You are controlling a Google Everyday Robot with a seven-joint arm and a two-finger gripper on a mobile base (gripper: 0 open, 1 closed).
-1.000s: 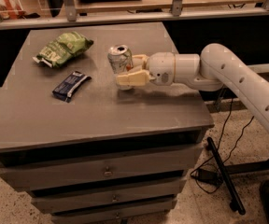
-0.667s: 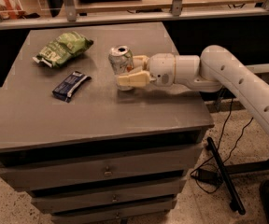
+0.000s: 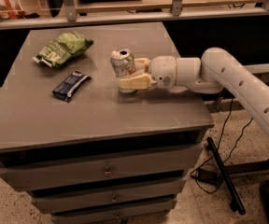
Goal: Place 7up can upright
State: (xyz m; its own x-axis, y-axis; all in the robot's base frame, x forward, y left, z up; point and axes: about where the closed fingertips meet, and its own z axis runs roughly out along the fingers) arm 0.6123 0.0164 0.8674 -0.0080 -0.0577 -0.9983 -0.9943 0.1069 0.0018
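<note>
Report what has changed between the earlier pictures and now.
The gripper, now opening around the 7up can, has eased slightly downward in the view toward the cabinet top, taking the near-upright can with it. The can is being let go. The green snack bag and dark blue wrapper lie where they were.

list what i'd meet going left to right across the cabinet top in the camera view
snack bag → 7up can, with the gripper opening around it → arm. The wrapper lies within the bag's left-right span, nearer the camera, so it is left out.
</note>
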